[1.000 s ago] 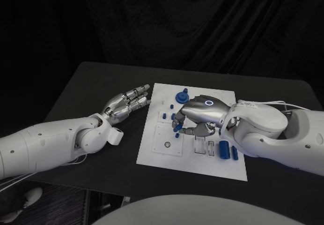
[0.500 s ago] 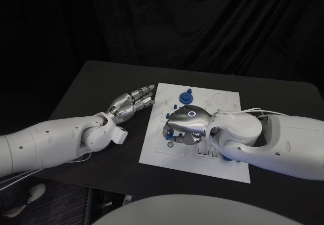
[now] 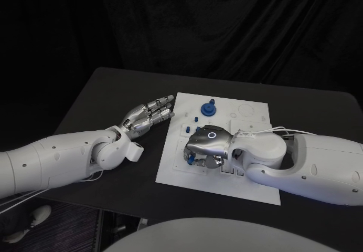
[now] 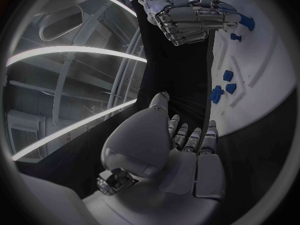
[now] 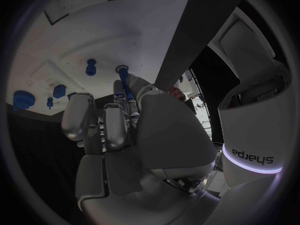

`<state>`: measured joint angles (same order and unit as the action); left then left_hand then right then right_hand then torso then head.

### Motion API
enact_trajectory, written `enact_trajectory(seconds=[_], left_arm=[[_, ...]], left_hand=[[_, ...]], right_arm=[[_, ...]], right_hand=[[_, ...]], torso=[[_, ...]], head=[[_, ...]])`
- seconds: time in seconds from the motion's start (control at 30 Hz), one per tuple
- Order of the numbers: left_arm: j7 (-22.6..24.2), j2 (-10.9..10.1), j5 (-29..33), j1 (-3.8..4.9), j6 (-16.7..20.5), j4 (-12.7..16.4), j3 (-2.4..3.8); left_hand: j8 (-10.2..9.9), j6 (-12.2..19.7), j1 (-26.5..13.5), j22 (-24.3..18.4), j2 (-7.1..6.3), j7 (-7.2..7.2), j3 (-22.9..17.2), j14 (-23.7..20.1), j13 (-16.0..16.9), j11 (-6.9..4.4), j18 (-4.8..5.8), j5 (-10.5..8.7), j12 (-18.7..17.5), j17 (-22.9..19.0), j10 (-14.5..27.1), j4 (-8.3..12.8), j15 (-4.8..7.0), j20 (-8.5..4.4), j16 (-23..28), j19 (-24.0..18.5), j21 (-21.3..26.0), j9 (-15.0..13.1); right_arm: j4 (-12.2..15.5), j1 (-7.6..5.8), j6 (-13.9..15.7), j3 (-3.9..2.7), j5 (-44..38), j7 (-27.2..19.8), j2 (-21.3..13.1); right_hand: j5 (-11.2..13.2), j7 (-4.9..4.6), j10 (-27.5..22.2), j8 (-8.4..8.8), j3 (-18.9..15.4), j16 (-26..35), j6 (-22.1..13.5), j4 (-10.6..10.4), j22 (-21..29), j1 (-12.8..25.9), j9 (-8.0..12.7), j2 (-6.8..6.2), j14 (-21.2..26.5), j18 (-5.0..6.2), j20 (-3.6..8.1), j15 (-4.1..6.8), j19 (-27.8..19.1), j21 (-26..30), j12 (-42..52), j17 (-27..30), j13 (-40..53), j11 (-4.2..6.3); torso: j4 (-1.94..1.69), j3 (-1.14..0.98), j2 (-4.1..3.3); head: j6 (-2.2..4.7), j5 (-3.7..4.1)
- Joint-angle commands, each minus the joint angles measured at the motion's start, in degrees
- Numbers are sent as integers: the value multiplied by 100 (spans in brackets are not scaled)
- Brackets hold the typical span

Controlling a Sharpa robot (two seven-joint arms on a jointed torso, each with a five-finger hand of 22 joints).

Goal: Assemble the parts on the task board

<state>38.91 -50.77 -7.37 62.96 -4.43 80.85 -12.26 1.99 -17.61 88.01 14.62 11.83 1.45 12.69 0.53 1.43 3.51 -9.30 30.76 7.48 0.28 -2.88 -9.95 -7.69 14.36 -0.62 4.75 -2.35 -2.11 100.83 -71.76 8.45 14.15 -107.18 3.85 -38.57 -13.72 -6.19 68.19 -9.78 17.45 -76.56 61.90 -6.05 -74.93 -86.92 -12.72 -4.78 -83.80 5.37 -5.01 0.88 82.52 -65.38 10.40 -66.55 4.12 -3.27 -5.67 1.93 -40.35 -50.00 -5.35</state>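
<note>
The flat white plastic task board (image 3: 217, 181) lay in the middle of the black table (image 3: 106, 94). The silver left hand (image 3: 148, 115) rested just beside the board, fingers straight and holding nothing. The silver right hand (image 3: 203, 149) was curled down over the board, pinching a thin blue peg (image 5: 124, 78) with its tip at a round hole (image 5: 122, 69). This looked like the pushing-in step. Next, the peg probably needed a straight push down.
</note>
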Motion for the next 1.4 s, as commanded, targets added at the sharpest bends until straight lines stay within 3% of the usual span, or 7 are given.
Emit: enact_trajectory(seconds=[0.03,0.23,0.77,0.9,1.17,1.33,1.4], left_arm=[[329,8,28,-8,-78,6,6],[328,13,28,-12,-91,1,6],[334,20,28,-31,-91,-15,6],[330,23,28,-35,-94,-18,6],[323,30,28,-41,-101,-24,6],[317,35,28,-44,-104,-33,6],[317,37,28,-46,-105,-37,6]], left_hand=[[9,41,4,-5,50,0,-11,3,-4,0,-98,-6,-10,-5,28,20,-28,24,29,-15,-6,0],[9,41,4,-5,50,0,-11,3,-4,0,-98,-6,-10,-5,28,20,-28,24,29,-15,-6,0],[6,62,9,-4,54,-4,-20,3,-5,9,-99,-4,-16,-5,33,32,-30,21,29,-15,-6,3],[5,67,9,-6,55,-5,-21,3,-5,11,-99,-5,-18,-5,35,34,-31,21,29,-15,-6,3],[5,67,9,-6,55,-5,-21,3,-5,11,-99,-5,-18,-5,35,34,-31,21,29,-15,-6,3],[5,67,9,-6,55,-5,-21,3,-5,11,-99,-5,-18,-5,35,34,-31,21,29,-15,-6,3],[5,67,9,-6,55,-5,-21,3,-5,11,-99,-5,-18,-5,35,34,-31,21,29,-15,-6,3]], right_arm=[[-5,32,-112,1,-90,89,-10],[-8,46,-106,1,-90,101,-33],[-80,80,-141,1,-90,163,-45],[-123,109,-119,1,-90,138,-13],[-209,170,-61,1,-90,84,70],[-233,189,-46,1,-90,68,88],[-238,192,-40,1,-90,67,83]], right_hand=[[28,-32,58,-125,12,19,79,31,-873,25,-387,-39,-18,-55,22,29,13,25,-36,10,0,7],[31,-27,94,-130,16,26,102,41,-871,26,-404,-42,-13,-53,25,34,9,31,-41,16,6,15],[31,-32,97,-106,18,46,78,51,-858,44,-424,-56,2,-45,29,34,-13,79,-81,42,6,10],[103,-95,-57,119,44,99,-246,17,-832,132,-387,-92,45,-33,-9,-26,-64,179,-237,111,-7,-64],[163,-131,-196,278,68,119,-464,-16,-819,199,-358,-140,68,-25,-50,-72,-92,227,-342,138,-6,-120],[302,-19,-585,599,71,173,-989,-78,-784,319,-245,-237,129,-6,-149,-200,-159,361,-506,220,-5,-266],[396,35,-835,629,16,201,-1296,-88,-768,371,-162,-268,164,3,-200,-248,-191,426,-576,265,-6,-331]], torso=[[22,-7,4],[7,-9,8],[10,-3,13],[8,-6,16],[10,-7,14],[13,-7,13],[10,-8,11]], head=[[0,-27],[0,-17],[0,-20],[0,-21],[0,-37],[0,-52],[0,-44]])
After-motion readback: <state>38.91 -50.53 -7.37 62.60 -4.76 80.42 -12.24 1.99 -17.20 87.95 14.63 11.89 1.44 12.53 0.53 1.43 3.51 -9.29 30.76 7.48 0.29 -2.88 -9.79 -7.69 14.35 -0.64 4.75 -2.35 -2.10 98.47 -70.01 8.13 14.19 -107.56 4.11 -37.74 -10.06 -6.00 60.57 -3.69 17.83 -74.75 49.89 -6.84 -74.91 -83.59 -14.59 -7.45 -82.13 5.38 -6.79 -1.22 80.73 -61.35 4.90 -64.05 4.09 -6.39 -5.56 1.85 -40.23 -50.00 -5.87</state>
